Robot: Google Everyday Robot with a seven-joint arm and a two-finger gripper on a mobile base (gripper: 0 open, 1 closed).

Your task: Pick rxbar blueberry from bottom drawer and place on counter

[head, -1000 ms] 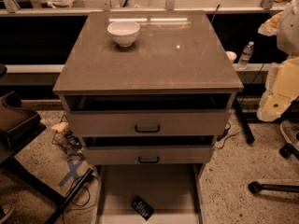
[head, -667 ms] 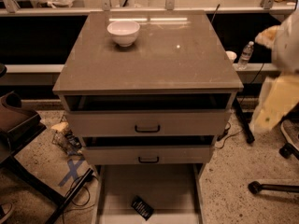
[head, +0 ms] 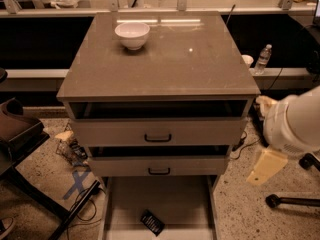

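Observation:
The rxbar blueberry (head: 152, 222), a small dark bar, lies flat and slantwise on the floor of the open bottom drawer (head: 165, 196), near its front edge. The counter (head: 170, 64) is the glossy grey-brown top of the cabinet. My gripper (head: 266, 167) shows as a pale yellow piece hanging below the white arm (head: 296, 125). It is to the right of the cabinet, level with the middle drawer. It is well apart from the bar and holds nothing that I can see.
A white bowl (head: 132, 35) stands at the counter's back left. The two upper drawers (head: 158, 132) with black handles are slightly open. A water bottle (head: 263, 59) stands behind on the right. A chair base (head: 292, 200) is on the floor at right, and a dark chair (head: 15, 129) and cables (head: 75, 156) at left.
My arm has swung down and to the left along the cabinet's right side, from counter height to the level of the middle drawer. The bar, bowl and drawers have not moved.

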